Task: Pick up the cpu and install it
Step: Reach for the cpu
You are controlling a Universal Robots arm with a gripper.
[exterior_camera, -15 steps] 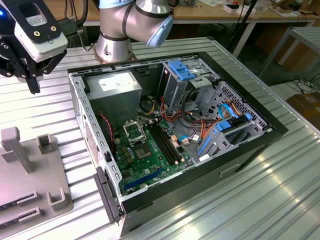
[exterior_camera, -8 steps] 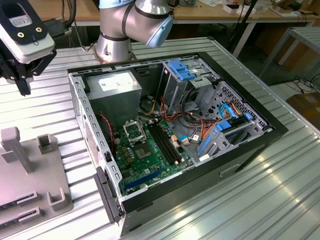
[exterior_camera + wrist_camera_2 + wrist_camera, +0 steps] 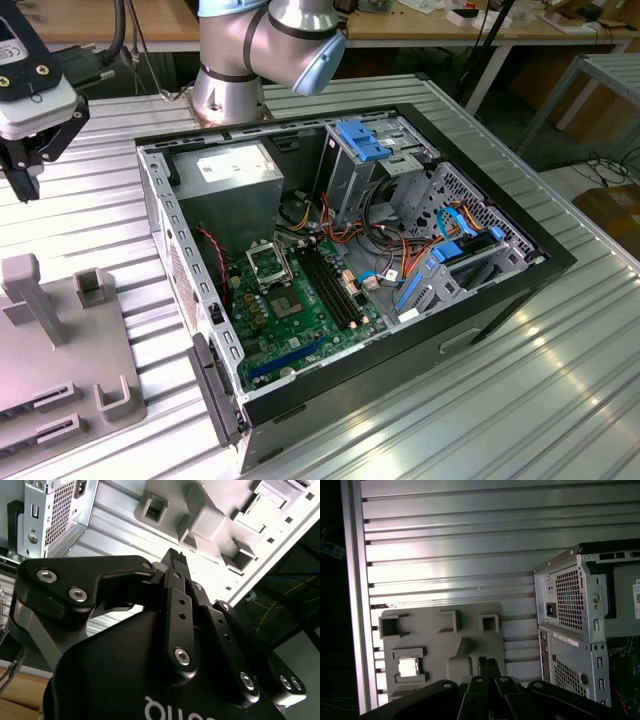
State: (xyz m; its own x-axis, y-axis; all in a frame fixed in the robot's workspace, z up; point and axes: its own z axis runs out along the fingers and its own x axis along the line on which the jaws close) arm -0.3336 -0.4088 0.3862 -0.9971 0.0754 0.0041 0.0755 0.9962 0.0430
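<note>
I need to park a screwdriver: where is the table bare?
Bare slatted table lies on the exterior view's right of the computer case, and a narrower strip runs between the case and the grey fixture. Inside the case, cables and the motherboard crowd everything.

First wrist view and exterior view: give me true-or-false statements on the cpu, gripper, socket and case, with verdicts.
1. The cpu lies in a pocket of the grey fixture. True.
2. The gripper holds the cpu. False: it is shut on nothing, apart from the cpu.
3. The cpu sits in the socket. False: it is on the fixture, outside the case.
4. The case lies on its side, open on top. True.
5. The fixture is on the exterior view's right of the case. False: it is on the left.
</note>
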